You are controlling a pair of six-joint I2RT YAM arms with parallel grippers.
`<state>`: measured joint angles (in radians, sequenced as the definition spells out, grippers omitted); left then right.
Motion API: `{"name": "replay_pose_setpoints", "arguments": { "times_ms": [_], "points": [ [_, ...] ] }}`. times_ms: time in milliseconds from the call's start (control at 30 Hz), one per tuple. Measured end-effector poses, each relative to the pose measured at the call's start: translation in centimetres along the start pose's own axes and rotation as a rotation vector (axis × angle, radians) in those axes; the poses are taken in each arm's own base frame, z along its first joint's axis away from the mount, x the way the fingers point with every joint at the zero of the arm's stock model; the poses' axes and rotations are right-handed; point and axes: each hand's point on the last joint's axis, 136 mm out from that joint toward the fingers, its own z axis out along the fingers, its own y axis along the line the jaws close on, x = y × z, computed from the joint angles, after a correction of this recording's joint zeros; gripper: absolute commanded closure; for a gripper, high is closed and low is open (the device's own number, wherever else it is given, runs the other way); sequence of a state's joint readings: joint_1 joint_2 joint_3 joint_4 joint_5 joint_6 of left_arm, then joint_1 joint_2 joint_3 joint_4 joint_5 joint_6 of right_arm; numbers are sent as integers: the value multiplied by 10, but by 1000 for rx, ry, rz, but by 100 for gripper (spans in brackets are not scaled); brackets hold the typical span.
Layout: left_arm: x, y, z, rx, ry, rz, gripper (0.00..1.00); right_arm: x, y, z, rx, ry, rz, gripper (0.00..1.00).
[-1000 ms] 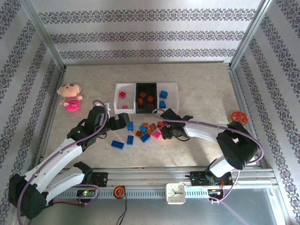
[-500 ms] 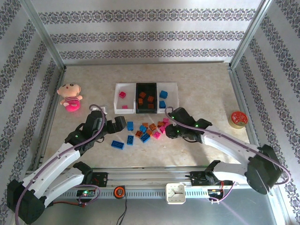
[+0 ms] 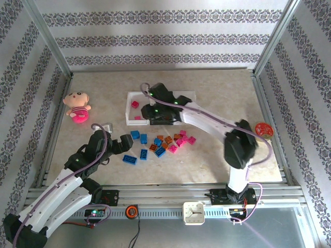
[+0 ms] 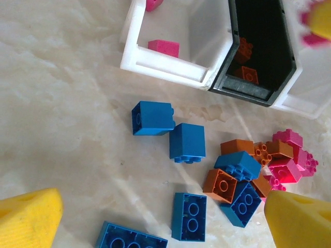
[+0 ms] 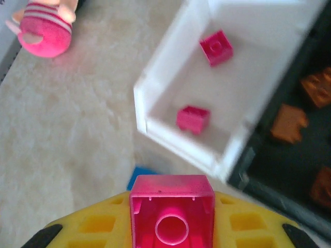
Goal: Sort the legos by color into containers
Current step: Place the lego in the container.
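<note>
My right gripper [image 3: 153, 114] hovers over the near edge of the containers, shut on a pink lego [image 5: 171, 206] held studs-down between its yellow fingers [image 5: 248, 227]. Below it the left white bin [image 5: 176, 139] holds two pink bricks [image 5: 193, 119]. Beside that, the black bin [image 5: 258, 170] holds orange bricks [image 5: 289, 124]. The right white bin [image 3: 189, 94] is partly under the arm. Loose blue, orange and pink legos [image 3: 163, 144] lie in front of the bins. My left gripper [image 3: 126, 140] stands open above the blue bricks [image 4: 189, 216].
A pink plush doll [image 3: 76, 107] sits at the left by the wall rail. At the right edge of the table stands a round red tin [image 3: 262, 129]. A small clock [image 3: 193, 212] rests on the front rail between the arm bases.
My right arm swung from the pile back and to the left over the bins, carrying the pink lego. The left arm drew back a little toward the near left.
</note>
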<state>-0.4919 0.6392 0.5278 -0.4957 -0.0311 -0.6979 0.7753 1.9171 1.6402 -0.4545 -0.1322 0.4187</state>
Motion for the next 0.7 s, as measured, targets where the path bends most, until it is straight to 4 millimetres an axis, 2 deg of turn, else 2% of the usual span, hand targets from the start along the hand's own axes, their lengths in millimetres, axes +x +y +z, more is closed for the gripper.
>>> {"name": "replay_pose_setpoints", "arguments": {
  "times_ms": [167, 233, 333, 400, 567, 633, 700],
  "points": [
    [11, 9, 4, -26, 32, -6, 0, -19, -6, 62, 38, 26, 6, 72],
    [13, 10, 4, -31, 39, -6, 0, -21, -10, 79, 64, 40, 11, 63],
    [13, 10, 3, -29, 37, -7, 0, -24, -15, 95, 89, 57, 16, 45],
    [13, 10, 3, -28, 39, -7, 0, -25, -16, 97, 99, 60, 24, 42],
    [13, 10, 3, -28, 39, -7, 0, -30, -13, 88, 101, 55, 29, 39],
    [13, 10, 3, -28, 39, -7, 0, -23, -15, 78, 106, 63, 30, 38],
    [13, 10, 3, -28, 39, -6, 0, -11, -18, 59, 110, 69, 30, 37]
  ]
}}
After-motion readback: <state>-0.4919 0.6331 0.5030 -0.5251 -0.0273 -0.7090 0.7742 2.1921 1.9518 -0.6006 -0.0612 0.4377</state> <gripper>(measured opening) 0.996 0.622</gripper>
